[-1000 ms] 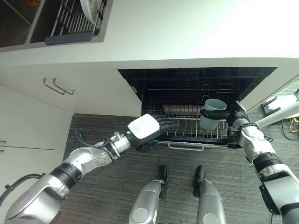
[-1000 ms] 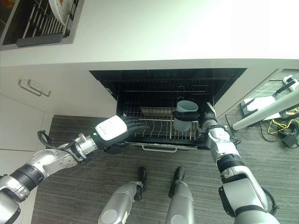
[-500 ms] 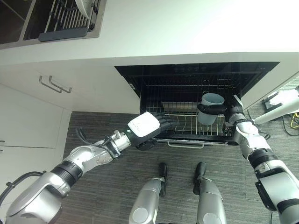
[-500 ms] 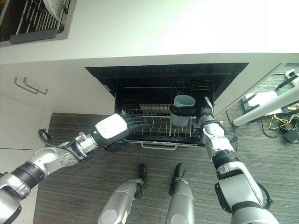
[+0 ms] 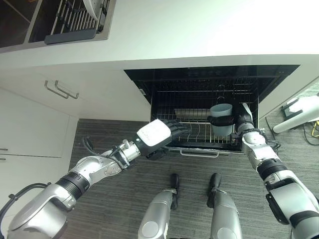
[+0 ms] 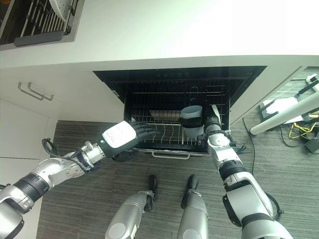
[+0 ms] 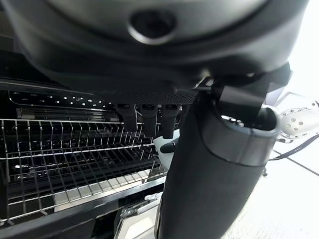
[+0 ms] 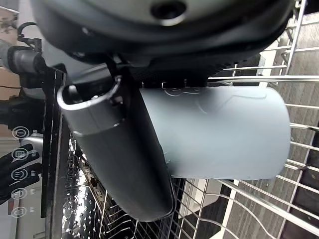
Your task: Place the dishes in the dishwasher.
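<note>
Right hand (image 8: 124,164) letting go of grey cup (image 8: 219,132), over rack (image 5: 199,132)

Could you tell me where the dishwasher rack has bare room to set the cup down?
The rack looks bare in its middle stretch, between the left hand at its front left corner and the grey cup being released by the right hand at its right end. That right end is crowded.
</note>
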`<state>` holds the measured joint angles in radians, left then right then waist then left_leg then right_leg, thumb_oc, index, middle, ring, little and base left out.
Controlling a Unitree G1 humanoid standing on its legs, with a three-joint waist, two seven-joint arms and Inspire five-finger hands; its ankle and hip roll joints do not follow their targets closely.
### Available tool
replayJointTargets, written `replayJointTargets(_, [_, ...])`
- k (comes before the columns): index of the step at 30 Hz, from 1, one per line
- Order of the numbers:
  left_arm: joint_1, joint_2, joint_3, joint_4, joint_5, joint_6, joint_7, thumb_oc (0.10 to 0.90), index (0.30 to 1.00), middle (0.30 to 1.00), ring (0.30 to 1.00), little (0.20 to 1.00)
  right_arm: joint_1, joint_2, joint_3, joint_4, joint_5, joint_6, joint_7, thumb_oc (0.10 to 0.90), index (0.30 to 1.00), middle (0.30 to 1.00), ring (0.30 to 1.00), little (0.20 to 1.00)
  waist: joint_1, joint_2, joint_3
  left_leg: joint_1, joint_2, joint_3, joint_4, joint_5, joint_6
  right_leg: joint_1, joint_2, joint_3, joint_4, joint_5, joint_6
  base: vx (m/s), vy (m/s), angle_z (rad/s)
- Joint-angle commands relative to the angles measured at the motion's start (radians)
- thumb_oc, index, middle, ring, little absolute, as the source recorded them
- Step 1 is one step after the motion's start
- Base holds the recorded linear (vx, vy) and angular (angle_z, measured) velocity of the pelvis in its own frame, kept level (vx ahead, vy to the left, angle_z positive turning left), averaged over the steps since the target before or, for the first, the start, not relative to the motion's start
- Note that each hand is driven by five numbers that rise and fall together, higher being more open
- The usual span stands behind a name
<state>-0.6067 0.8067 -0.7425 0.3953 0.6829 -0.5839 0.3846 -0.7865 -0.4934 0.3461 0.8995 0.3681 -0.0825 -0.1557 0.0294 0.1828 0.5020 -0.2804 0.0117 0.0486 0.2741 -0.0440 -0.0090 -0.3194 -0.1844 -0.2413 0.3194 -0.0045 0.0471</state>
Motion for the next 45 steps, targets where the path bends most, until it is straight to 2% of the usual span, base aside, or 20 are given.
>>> replayJointTargets(1, [-0.007,-0.023,0.067,-0.068,-0.035,-0.007,0.074,0.800,0.900,0.900,0.900,0.900,0.004,-0.057,-0.030,0.027,-0.027,-0.002,-0.096,0.800,0.900,0.900,0.900,0.900,-0.010,0.017,-0.028,-0.045,-0.034,-0.015,0.026,-0.083,-0.007,0.032,0.059,0.083,-0.019,-0.110,0.061,0.03,0.062,-0.08])
replayJointTargets(6, [0.033,-0.032,0.065,-0.096,-0.035,0.014,0.084,0.800,0.900,0.900,0.900,0.900,0.025,-0.078,-0.034,0.041,-0.145,-0.011,-0.233,0.800,0.900,0.900,0.900,0.900,-0.017,0.040,-0.024,-0.041,-0.038,-0.011,0.026,-0.087,-0.003,0.028,0.055,0.088,-0.019,-0.109,0.061,0.04,0.064,0.00])
replayJointTargets(14, [0.054,-0.036,0.065,-0.104,-0.023,0.019,0.109,0.800,0.900,0.900,0.900,0.900,0.040,-0.073,-0.025,0.029,-0.155,0.046,-0.303,0.800,0.900,0.900,0.900,0.900,-0.022,0.052,-0.020,-0.050,-0.036,-0.003,0.026,-0.091,-0.002,0.018,0.054,0.093,-0.019,-0.109,0.062,0.00,0.008,0.00])
replayJointTargets(16, [0.046,-0.038,0.056,-0.100,-0.024,0.027,0.118,0.800,0.900,0.900,0.900,0.900,0.036,-0.068,-0.023,0.039,-0.124,0.085,-0.292,0.800,0.900,0.900,0.900,0.900,-0.025,0.055,-0.017,-0.055,-0.035,0.001,0.026,-0.091,-0.002,0.010,0.055,0.095,-0.018,-0.108,0.062,0.00,0.000,0.00])
replayJointTargets(22, [0.042,-0.048,0.044,-0.098,-0.018,0.044,0.127,0.800,0.900,0.900,0.900,0.900,0.034,-0.058,-0.016,0.050,-0.122,0.105,-0.358,0.800,0.900,0.900,0.900,0.900,-0.025,0.059,-0.013,-0.063,-0.035,0.005,0.026,-0.093,-0.001,0.002,0.052,0.098,-0.017,-0.107,0.063,0.00,0.000,0.00])
replayJointTargets(30, [0.089,-0.084,0.038,-0.105,0.014,0.069,0.167,0.800,0.900,0.900,0.900,0.900,0.064,-0.019,-0.054,0.033,-0.100,0.050,-0.536,0.800,0.900,0.900,0.900,0.900,-0.033,0.091,-0.013,-0.069,-0.038,0.016,0.026,-0.099,-0.003,-0.005,0.049,0.102,-0.019,-0.112,0.064,0.00,0.066,0.01])
replayJointTargets(40, [0.142,-0.140,0.020,-0.095,0.054,0.103,0.238,0.800,0.900,0.900,0.900,0.900,0.159,0.062,-0.036,-0.024,-0.157,0.004,-0.664,0.800,0.900,0.900,0.900,0.900,-0.054,0.117,-0.020,-0.059,-0.045,0.034,0.026,-0.109,-0.002,-0.005,0.033,0.110,-0.019,-0.118,0.063,0.01,0.074,-0.05])
replayJointTargets(45, [0.168,-0.158,0.019,-0.087,0.069,0.104,0.253,0.800,0.900,0.900,0.900,0.900,0.177,0.076,-0.022,-0.046,-0.182,0.005,-0.668,0.800,0.900,0.900,0.900,0.900,-0.056,0.127,-0.029,-0.055,-0.048,0.039,0.026,-0.111,-0.003,-0.002,0.024,0.107,-0.019,-0.119,0.065,0.00,0.053,0.01])
